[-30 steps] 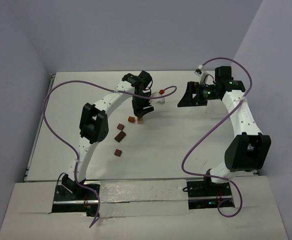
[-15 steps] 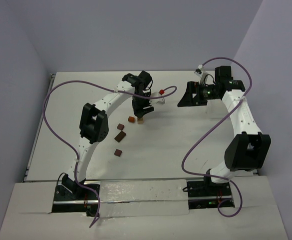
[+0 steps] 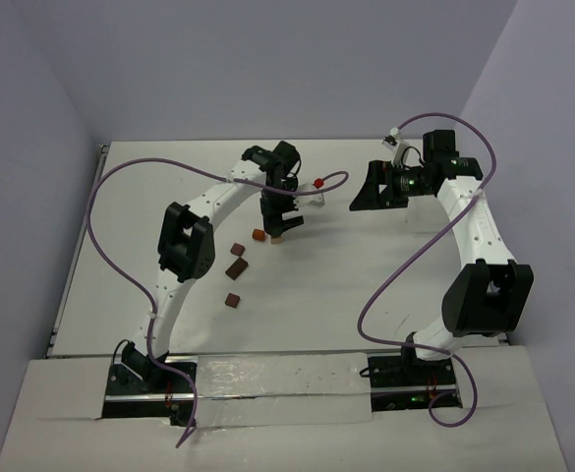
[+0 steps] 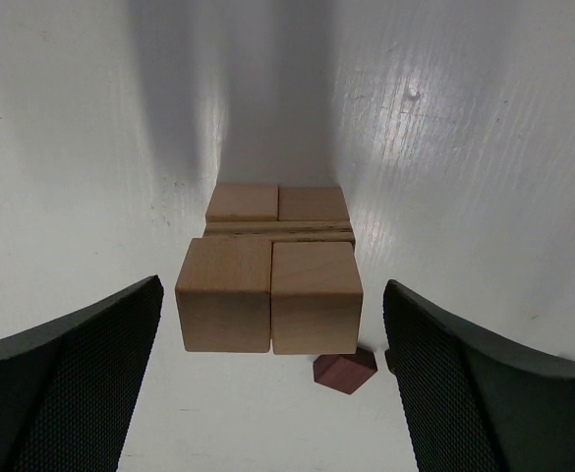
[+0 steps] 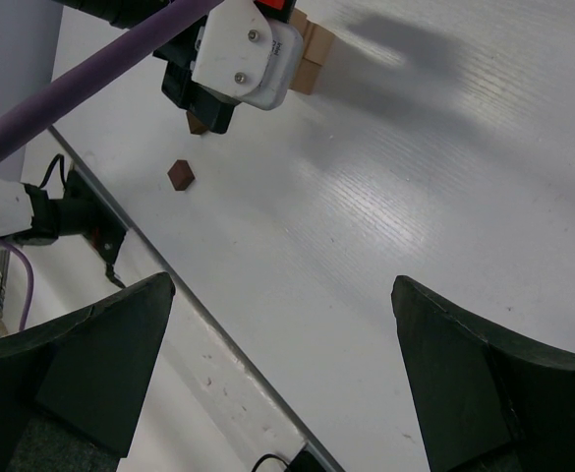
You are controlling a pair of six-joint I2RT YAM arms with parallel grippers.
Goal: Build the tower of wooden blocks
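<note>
In the left wrist view two light tan wood blocks (image 4: 224,295) (image 4: 315,298) sit side by side on top of a lower tan pair (image 4: 243,202), forming the low tower. My left gripper (image 4: 272,287) is open and straddles the top pair, with a gap at each finger (image 4: 71,383). From above, the left gripper (image 3: 279,224) hangs over the tan stack (image 3: 277,237). A dark reddish-brown block (image 4: 345,372) lies just beside the stack. My right gripper (image 3: 363,192) is open and holds nothing, off to the right of the stack.
Dark brown blocks lie loose on the white table left of the stack (image 3: 258,234) (image 3: 236,267) (image 3: 232,300). The right wrist view shows the left wrist's white housing (image 5: 238,54), a dark block (image 5: 180,174) and the table's near edge rail (image 5: 218,329).
My left gripper has opened and let go of the top tan blocks, which stay on the stack. The right arm has not moved.
</note>
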